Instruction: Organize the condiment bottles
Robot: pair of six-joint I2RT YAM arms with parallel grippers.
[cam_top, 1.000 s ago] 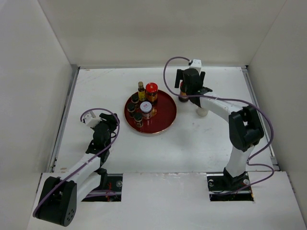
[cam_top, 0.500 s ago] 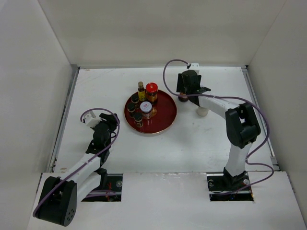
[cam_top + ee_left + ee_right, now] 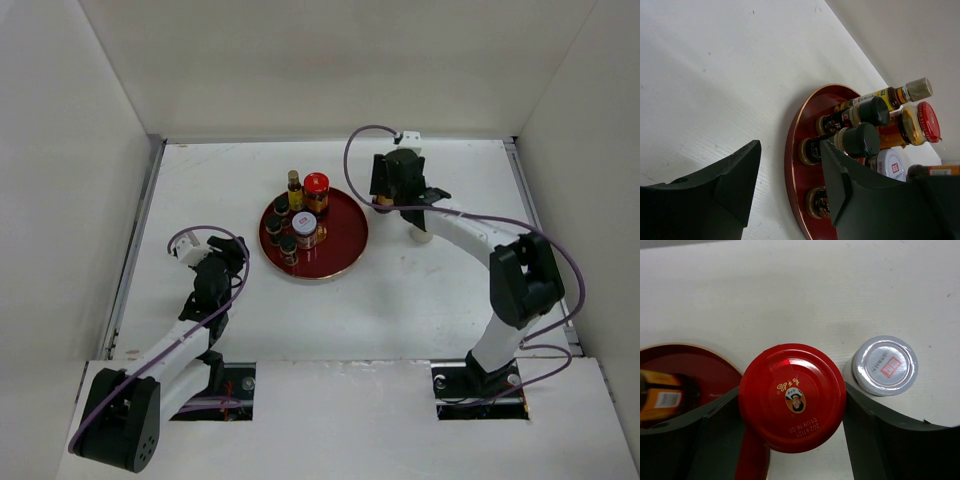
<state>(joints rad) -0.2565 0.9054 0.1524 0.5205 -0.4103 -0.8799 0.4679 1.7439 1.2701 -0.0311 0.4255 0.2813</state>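
My right gripper (image 3: 393,196) stands just right of the round dark-red tray (image 3: 345,240). In the right wrist view its fingers (image 3: 720,432) press both sides of a red-lidded jar (image 3: 792,397). A white-lidded jar (image 3: 884,365) stands on the table close to the right of it, also seen from above (image 3: 423,234). On the tray stand a slim yellow bottle (image 3: 294,185), another red-lidded jar (image 3: 316,187), a white-lidded jar (image 3: 304,228) and three dark-capped bottles (image 3: 281,206). My left gripper (image 3: 228,250) is open and empty, left of the tray, facing the bottles (image 3: 860,140).
The white table is boxed in by white walls at the left, back and right. The tray rim (image 3: 792,150) lies just ahead of my left gripper (image 3: 790,150). The tray edge (image 3: 685,357) shows left of the right gripper (image 3: 792,440).
My right gripper has shifted slightly and closed around the red-lidded jar beside the tray. The left arm and the bottles on the tray have not moved.
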